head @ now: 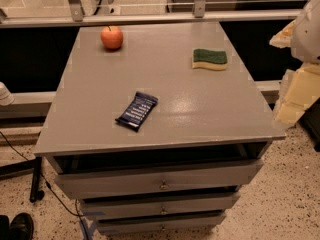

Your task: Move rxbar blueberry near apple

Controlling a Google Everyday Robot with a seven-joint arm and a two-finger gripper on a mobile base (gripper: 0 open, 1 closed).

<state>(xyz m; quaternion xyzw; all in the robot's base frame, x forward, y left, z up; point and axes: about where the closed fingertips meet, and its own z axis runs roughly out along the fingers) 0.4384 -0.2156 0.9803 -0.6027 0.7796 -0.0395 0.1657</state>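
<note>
The rxbar blueberry is a flat dark navy wrapper with white print, lying at an angle on the grey cabinet top, left of centre and near the front. The apple is round and red-orange with a short stem, and stands at the far left corner of the top. My gripper, cream-coloured, hangs at the right edge of the view, beside the cabinet's right edge. It is well to the right of the bar and touches nothing.
A green-and-yellow sponge lies at the far right of the top. Drawers sit below the front edge. A metal rail and glass run behind the cabinet. A cable and a stand foot are on the floor at left.
</note>
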